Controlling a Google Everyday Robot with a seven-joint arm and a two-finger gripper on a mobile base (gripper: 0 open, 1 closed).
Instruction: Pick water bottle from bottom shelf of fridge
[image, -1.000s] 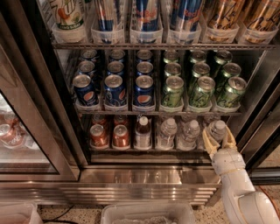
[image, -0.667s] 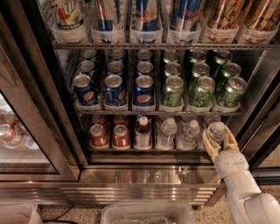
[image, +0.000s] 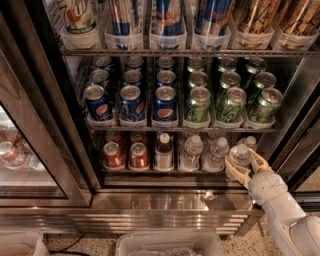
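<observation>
Camera view: you face the fridge with its door open. At the right end of the bottom shelf stands the water bottle, upright, and the gripper sits around it; the jaws clamp the bottle. The white arm rises from below the shelf's right end. Along the shelf to the left stand two more clear bottles, a dark-filled bottle and red-orange cans. On the rack above the shelf sit blue cans and green cans.
</observation>
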